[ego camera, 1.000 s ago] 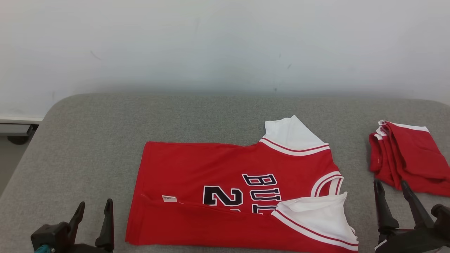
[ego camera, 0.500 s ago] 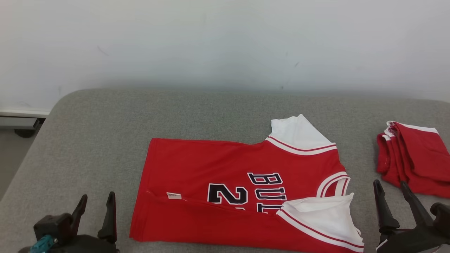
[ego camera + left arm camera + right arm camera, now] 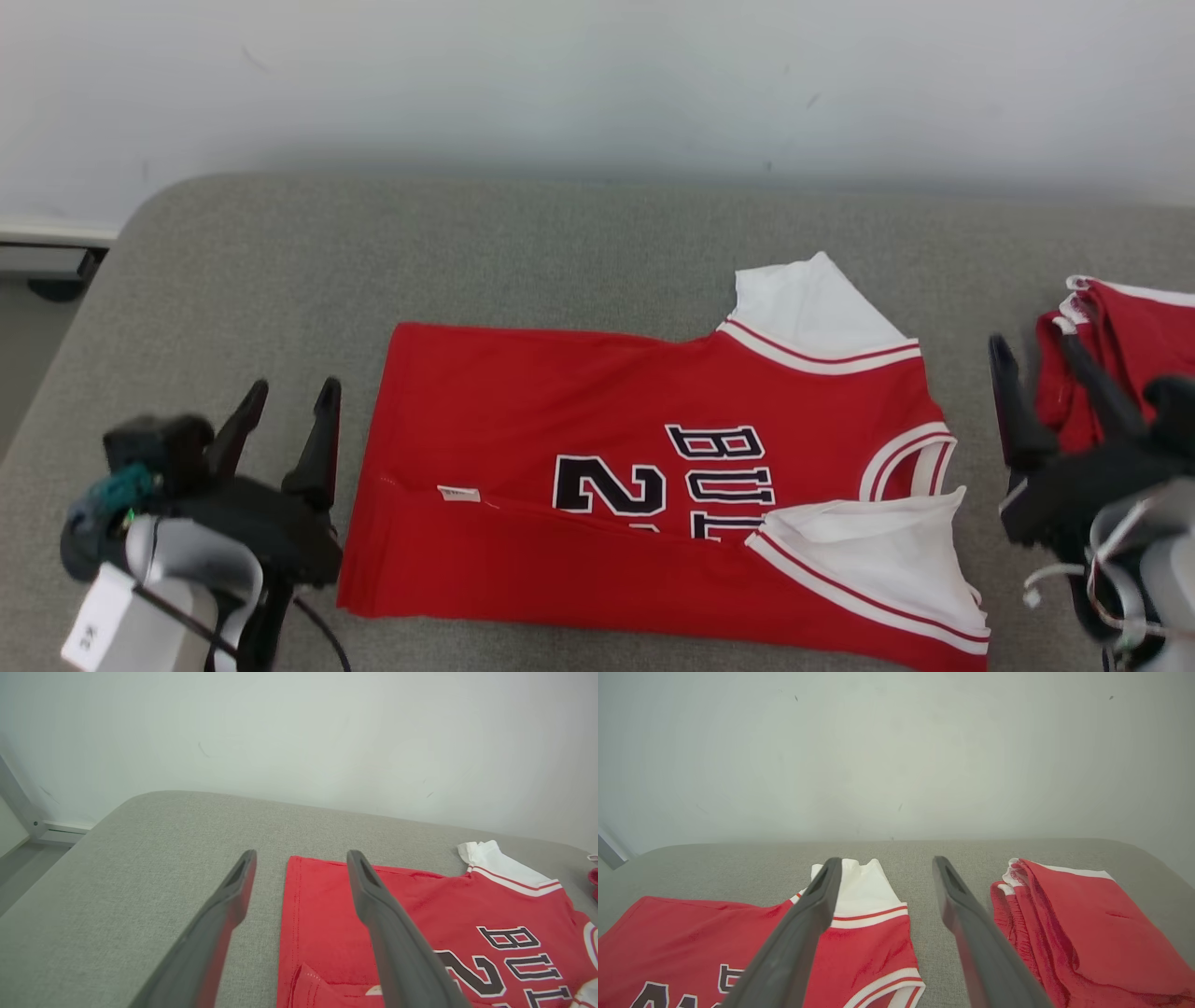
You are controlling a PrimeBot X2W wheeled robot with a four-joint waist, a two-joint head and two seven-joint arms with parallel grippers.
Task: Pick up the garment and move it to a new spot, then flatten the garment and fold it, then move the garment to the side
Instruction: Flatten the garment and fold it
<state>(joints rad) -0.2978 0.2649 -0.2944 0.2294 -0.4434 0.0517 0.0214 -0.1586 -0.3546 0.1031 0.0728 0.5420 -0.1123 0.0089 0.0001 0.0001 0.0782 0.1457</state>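
The garment (image 3: 560, 401) is a red jersey with white sleeves and black lettering. It lies flat on the grey table (image 3: 233, 280), hem to the left, its near long edge folded over. My left gripper (image 3: 293, 386) hovers open just left of the hem, empty. In the left wrist view the left gripper (image 3: 302, 855) straddles the hem corner of the garment (image 3: 420, 914). My right gripper (image 3: 1032, 343) stands open and empty, right of the collar end. In the right wrist view the right gripper (image 3: 886, 860) points at the far white sleeve of the garment (image 3: 691, 933).
A folded pile of red clothing (image 3: 1134, 345) lies at the table's right end, close to my right fingers; the pile (image 3: 1064, 924) is also in the right wrist view. A pale wall runs behind the table. The table's rounded left edge drops to the floor (image 3: 28, 364).
The head camera has tilted down, shifting the whole picture. Both grippers have come forward along the garment's two ends, still open and empty. The garment has not moved.
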